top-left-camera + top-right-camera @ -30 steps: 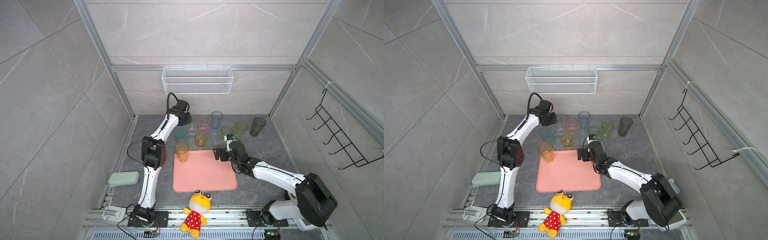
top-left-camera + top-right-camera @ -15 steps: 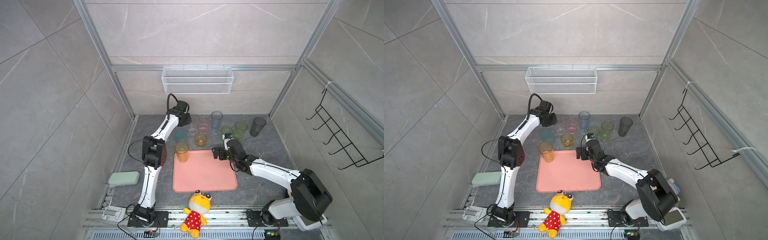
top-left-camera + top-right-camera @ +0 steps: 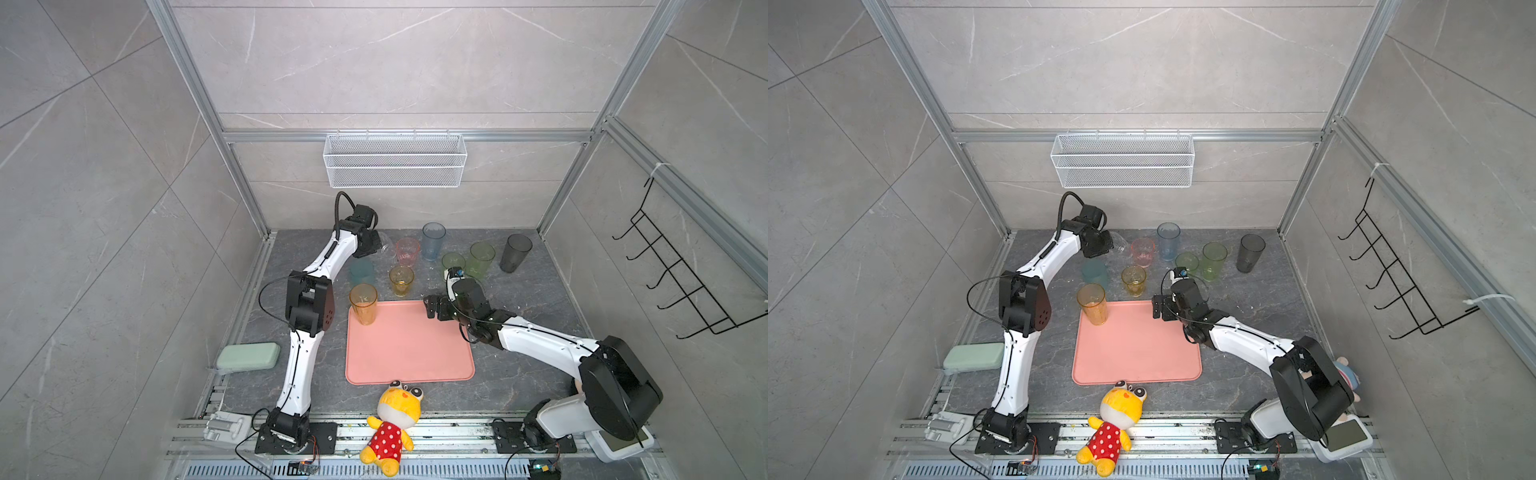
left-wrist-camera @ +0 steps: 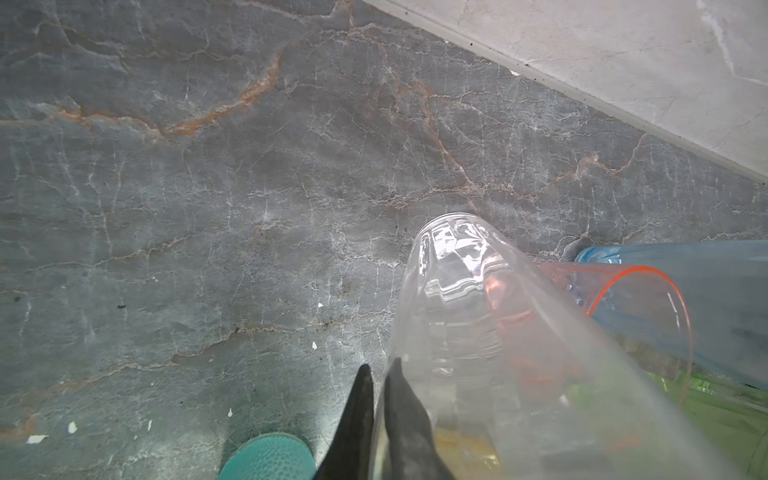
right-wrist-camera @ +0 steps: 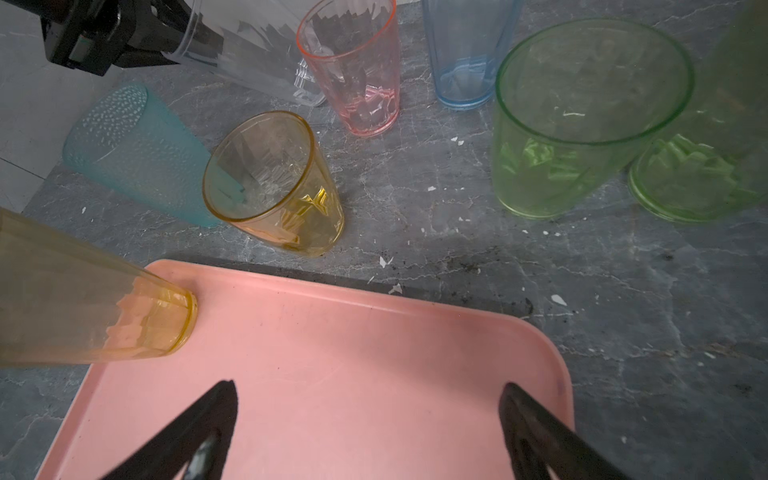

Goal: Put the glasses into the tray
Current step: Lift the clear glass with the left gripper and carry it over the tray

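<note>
Stone top (image 4: pixel 208 187): L fingers (image 4: pixel 353 424) pinch clear glass (image 4: pixel 457 299); R fingers (image 5: pixel 199 424) wide.

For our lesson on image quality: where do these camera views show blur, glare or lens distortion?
Left wrist view: clear tumbler blurs near the lens, glare on its base. Right wrist view: amber tumbler stretched sideways; edge green tumbler dim, soft.

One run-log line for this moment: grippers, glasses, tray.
left gripper: shut on clear glass rim | right gripper: open, empty, above tray | tray: amber glass in corner
</note>
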